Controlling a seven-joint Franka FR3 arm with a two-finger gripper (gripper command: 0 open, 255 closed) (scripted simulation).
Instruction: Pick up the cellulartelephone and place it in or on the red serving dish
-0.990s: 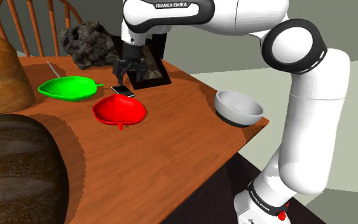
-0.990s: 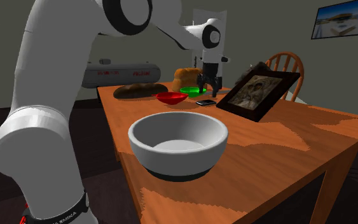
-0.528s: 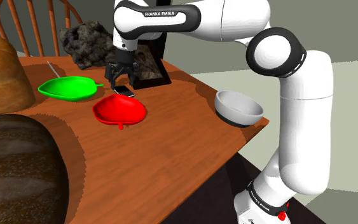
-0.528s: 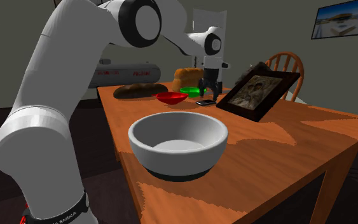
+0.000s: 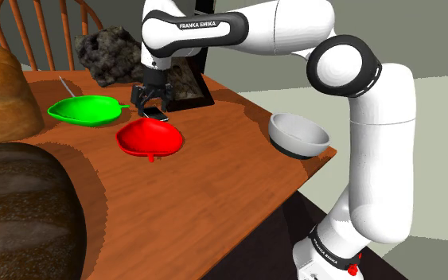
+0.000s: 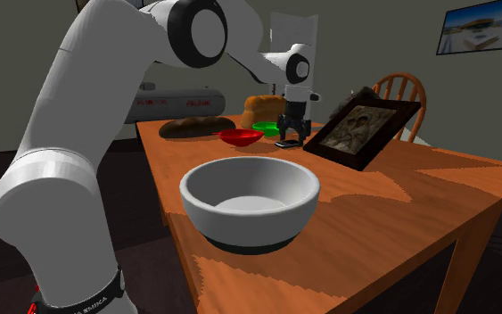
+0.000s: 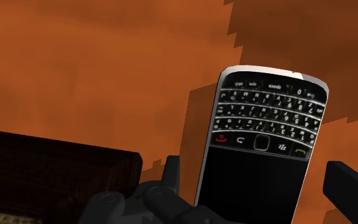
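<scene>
While the gripper (image 5: 152,106) hangs low over the table (image 5: 222,163), its fingers (image 7: 172,175) stand apart on either side of the phone (image 7: 264,127), with a gap on each side, nothing clamped. Phone lies flat on the wood, keypad up, just beside the red dish (image 5: 150,140), outside its rim. Green dish (image 5: 87,110) near the red dish, same side as the phone.

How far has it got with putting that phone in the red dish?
Reaching looks done: the open fingers hang low on either side of the black keypad phone, which lies on the wooden table beside the red dish. In hand: the grasp, not yet closed. Left: closing, lifting, and setting it in the empty dish.
</scene>
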